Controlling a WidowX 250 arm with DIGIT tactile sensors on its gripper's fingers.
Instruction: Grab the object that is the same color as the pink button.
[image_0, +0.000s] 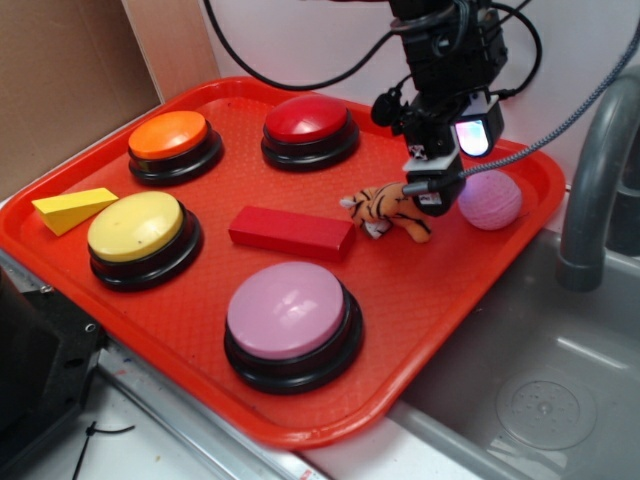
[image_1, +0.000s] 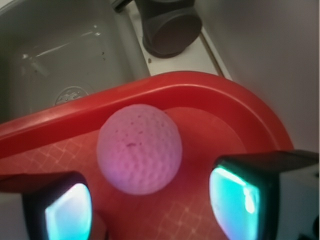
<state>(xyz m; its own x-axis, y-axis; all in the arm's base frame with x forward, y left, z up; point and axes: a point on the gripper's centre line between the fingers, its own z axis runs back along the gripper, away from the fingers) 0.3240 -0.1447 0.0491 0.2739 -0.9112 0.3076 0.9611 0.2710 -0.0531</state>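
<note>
Pink dimpled ball (image_1: 139, 149) is being approached — the black claw (image_1: 150, 200) is held open, the ball lying at 12 o'clock; lowering astride it is needed next.

The tray (image_0: 200, 310) is red with a fine grid texture. The ball (image_1: 139, 148) is pale pink and dimpled, matching the pink button (image_0: 288, 310). The tiger (image_0: 392, 208) wears orange with black stripes.
</note>
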